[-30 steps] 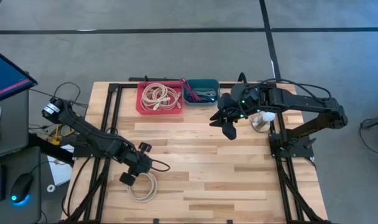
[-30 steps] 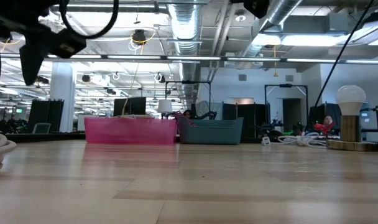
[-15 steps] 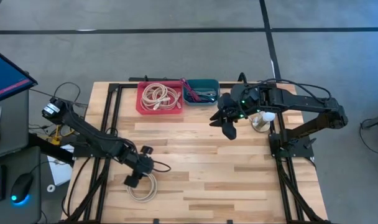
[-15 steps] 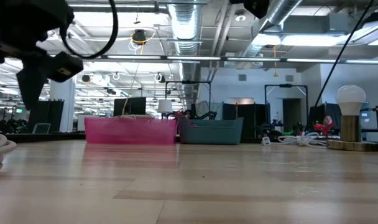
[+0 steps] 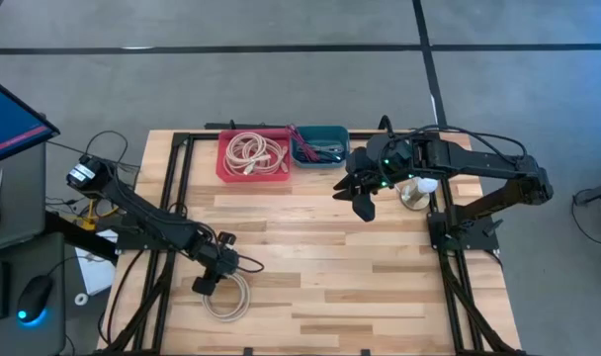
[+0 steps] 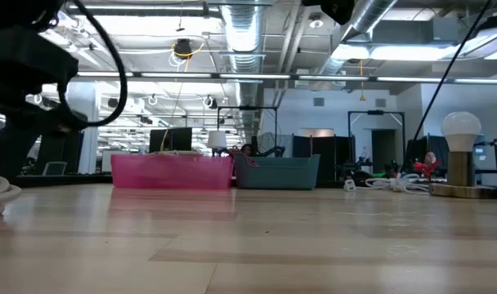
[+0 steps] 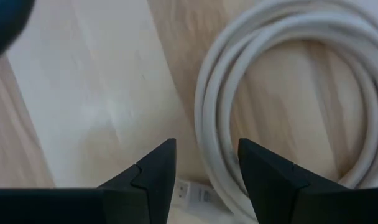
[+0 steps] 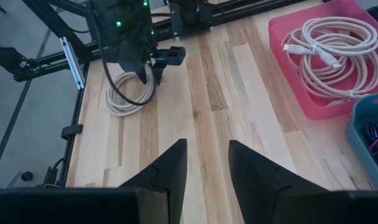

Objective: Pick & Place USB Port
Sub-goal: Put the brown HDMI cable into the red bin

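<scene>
High view is showing the left gripper (image 5: 206, 281) hanging over the near-left part of the table (image 5: 310, 257), right at the edge of the coiled white cable (image 5: 227, 297) that is lying flat on the wood. The left wrist view is explaining the pose: the two dark fingers (image 7: 155, 168) are standing apart with nothing between them, straddling the rim of the coil (image 7: 270, 118), with what looks like a pale connector end showing just below them, so I judge the arm is lining up to close on the cable near its plug. The pink bin (image 5: 253, 156), at the far side of the table, is already holding a bundle of similar beige cables, which suggests it is the drop-off place; the teal bin (image 5: 320, 145) beside it is holding darker wires. The right gripper (image 5: 363, 198) is waiting in the air near the bins, its fingers (image 8: 167, 171) spread and empty, pointed back across the table, well clear of the left arm's working space.
</scene>
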Controlling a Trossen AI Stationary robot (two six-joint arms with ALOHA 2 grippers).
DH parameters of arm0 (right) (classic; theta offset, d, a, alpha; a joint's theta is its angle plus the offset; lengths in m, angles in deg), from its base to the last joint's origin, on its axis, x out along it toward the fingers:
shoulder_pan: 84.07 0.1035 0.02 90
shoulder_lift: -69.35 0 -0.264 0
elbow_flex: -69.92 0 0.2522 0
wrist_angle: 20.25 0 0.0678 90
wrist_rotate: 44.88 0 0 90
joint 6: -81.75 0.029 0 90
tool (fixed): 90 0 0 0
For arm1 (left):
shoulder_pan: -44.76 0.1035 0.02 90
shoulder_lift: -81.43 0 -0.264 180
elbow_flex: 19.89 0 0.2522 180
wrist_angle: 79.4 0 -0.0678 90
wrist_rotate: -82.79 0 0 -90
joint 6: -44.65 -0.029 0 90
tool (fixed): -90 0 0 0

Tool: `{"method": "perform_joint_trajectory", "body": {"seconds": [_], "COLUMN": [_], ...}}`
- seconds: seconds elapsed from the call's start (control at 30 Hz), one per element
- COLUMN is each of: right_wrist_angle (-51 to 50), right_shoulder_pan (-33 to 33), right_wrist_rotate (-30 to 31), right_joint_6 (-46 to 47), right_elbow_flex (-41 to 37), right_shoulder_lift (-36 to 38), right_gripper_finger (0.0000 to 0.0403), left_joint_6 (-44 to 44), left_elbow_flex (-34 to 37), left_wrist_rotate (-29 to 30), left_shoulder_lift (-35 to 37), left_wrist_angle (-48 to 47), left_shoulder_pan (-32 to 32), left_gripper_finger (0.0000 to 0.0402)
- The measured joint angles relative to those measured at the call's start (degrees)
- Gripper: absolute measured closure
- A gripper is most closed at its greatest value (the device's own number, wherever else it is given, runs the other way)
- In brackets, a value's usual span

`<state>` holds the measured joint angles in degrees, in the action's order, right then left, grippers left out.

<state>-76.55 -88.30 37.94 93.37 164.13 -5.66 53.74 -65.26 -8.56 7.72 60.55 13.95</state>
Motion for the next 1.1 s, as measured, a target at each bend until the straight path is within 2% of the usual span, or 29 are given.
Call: {"method": "perform_joint_trajectory", "body": {"seconds": [0.3,0.47,0.67,0.9,1.1], "right_wrist_angle": [0.13,0.13,0.13,0.14,0.13], "right_shoulder_pan": [0.0,-0.01,-0.01,-0.01,-0.02], "right_wrist_rotate": [0.0,0.0,0.0,0.0,0.0], "right_joint_6": [0.0,0.0,0.0,0.0,0.0], "right_elbow_flex": [0.0,0.0,0.0,0.0,0.0], "right_shoulder_lift": [0.0,0.0,-0.01,-0.02,-0.02], "right_gripper_finger": [0.0292,0.0292,0.0292,0.0292,0.0292], "left_joint_6": [4.63,12.47,15.7,21.83,24.58], "left_elbow_flex": [3.64,6.88,8.32,8.5,8.63], "left_wrist_rotate": [-0.88,-0.59,-0.14,0.05,-0.8], "left_shoulder_lift": [0.02,0.36,0.37,0.26,0.09], "left_wrist_angle": [3.1,6.59,11.83,15.34,21.24], "left_shoulder_pan": [0.0,0.02,0.04,0.11,0.04], "left_gripper_finger": [0.0237,0.0253,0.0287,0.0362,0.0362]}}
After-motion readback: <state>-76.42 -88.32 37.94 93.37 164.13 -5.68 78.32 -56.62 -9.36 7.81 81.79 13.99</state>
